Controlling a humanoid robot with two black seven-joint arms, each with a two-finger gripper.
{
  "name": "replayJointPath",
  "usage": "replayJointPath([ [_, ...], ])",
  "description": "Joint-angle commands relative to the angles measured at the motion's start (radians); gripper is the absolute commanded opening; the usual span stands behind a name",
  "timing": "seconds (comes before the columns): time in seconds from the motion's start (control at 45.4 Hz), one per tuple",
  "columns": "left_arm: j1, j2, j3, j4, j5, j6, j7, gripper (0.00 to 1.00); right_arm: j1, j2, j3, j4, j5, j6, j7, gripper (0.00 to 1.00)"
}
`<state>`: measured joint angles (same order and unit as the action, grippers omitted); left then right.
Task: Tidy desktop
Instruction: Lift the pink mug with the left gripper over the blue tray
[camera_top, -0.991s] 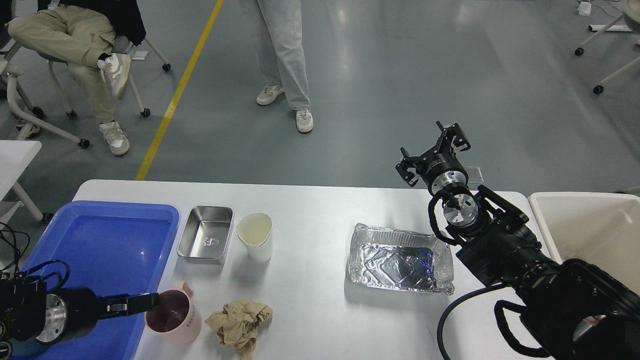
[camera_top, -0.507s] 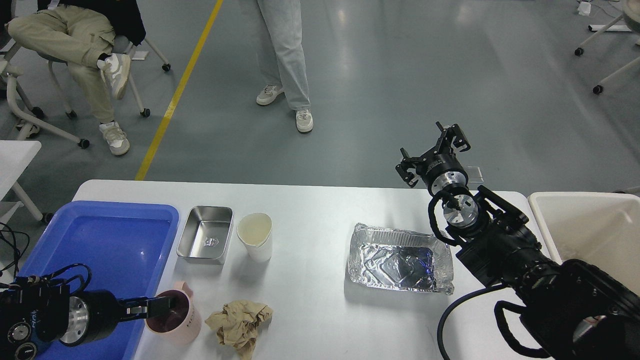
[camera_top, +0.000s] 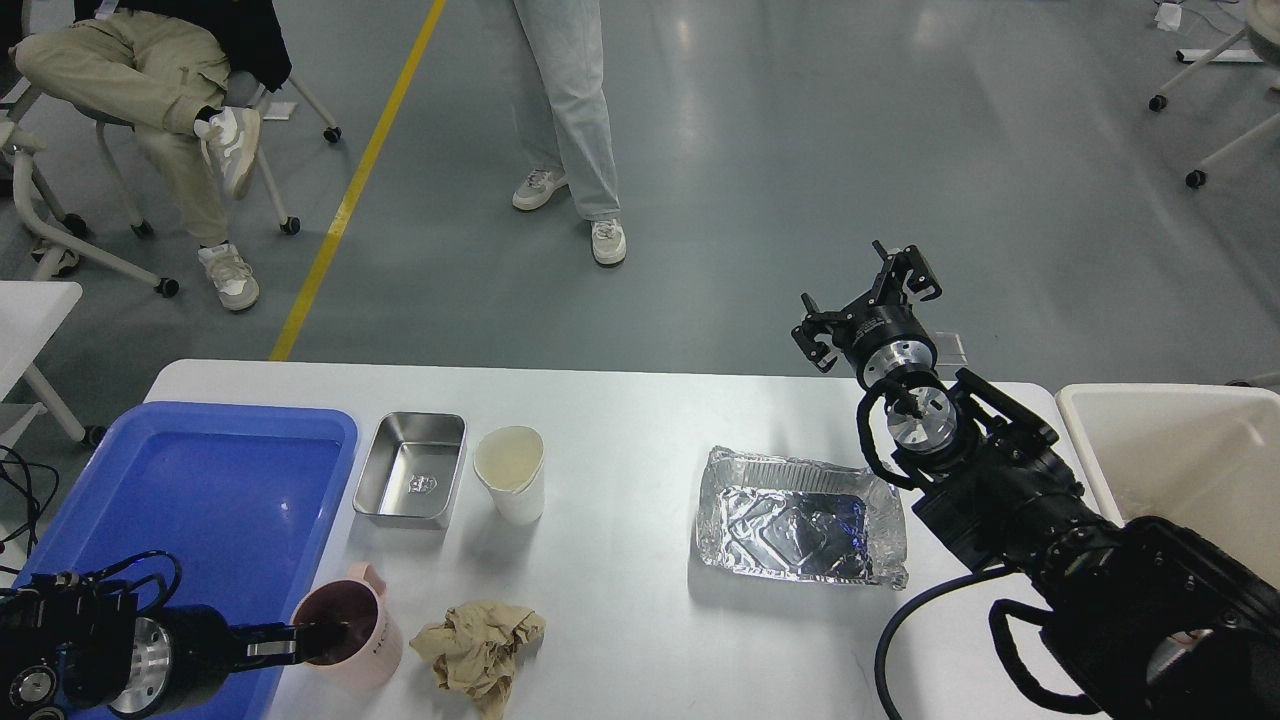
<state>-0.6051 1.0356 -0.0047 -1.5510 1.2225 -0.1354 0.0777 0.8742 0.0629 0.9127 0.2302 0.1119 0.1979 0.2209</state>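
The white-grey desktop (camera_top: 630, 440) carries a pink mug (camera_top: 362, 640) at the front left, a crumpled brown paper (camera_top: 480, 645), a white paper cup (camera_top: 511, 485), a small steel tray (camera_top: 412, 482) and a crumpled foil tray (camera_top: 800, 520). My left gripper (camera_top: 322, 634) comes in low from the left. Its fingertips are at the mug's rim and reach into the opening. I cannot tell whether the fingers pinch the wall. My right gripper (camera_top: 866, 298) is open and empty, raised over the desktop's far right edge, beyond the foil tray.
A blue plastic tray (camera_top: 200, 490) lies at the desktop's left end, under my left arm. A white bin (camera_top: 1180, 470) stands off the right end. A smaller white table (camera_top: 30, 310) is at the far left. One person sits and one stands beyond the desktop.
My left gripper has moved right, from beside the mug's rim to over and into its opening, and dropped slightly. The mug has barely shifted. The right arm has not moved.
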Motion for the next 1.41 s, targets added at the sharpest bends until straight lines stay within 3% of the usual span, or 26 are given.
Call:
replayJointPath([
  [0.0,-0.002,0.011,0.000,-0.003,0.002,-0.006,-0.001,0.19,0.000,0.000,0.000,0.000,0.000,0.000,0.000,1.00],
  [0.088,-0.002,0.015,0.002,-0.003,0.005,-0.023,-0.001,0.08,-0.001,0.000,0.000,0.000,0.000,0.000,0.000,1.00],
  [0.264,-0.002,0.024,0.000,-0.006,0.006,-0.035,-0.003,0.00,-0.001,0.002,0.000,0.000,0.000,0.000,0.000,1.00],
  [0.573,-0.004,0.055,0.000,-0.021,0.012,-0.035,-0.004,0.00,-0.001,0.002,0.000,0.000,0.000,0.000,0.000,1.00],
  [0.749,-0.028,0.152,-0.005,-0.096,0.012,-0.047,-0.006,0.00,-0.003,0.002,0.000,0.000,0.000,0.000,0.000,1.00],
  [0.969,-0.111,0.300,-0.014,-0.147,0.012,-0.151,-0.021,0.00,-0.003,0.006,0.000,0.000,0.000,0.000,0.000,1.00],
  [1.167,-0.130,0.415,-0.020,-0.169,0.009,-0.159,-0.024,0.01,0.000,0.008,0.000,0.000,0.000,0.000,0.000,1.00],
  [1.388,-0.124,0.455,-0.020,-0.167,0.006,-0.153,-0.024,0.01,0.002,0.008,0.000,0.001,0.000,0.000,0.000,1.00],
])
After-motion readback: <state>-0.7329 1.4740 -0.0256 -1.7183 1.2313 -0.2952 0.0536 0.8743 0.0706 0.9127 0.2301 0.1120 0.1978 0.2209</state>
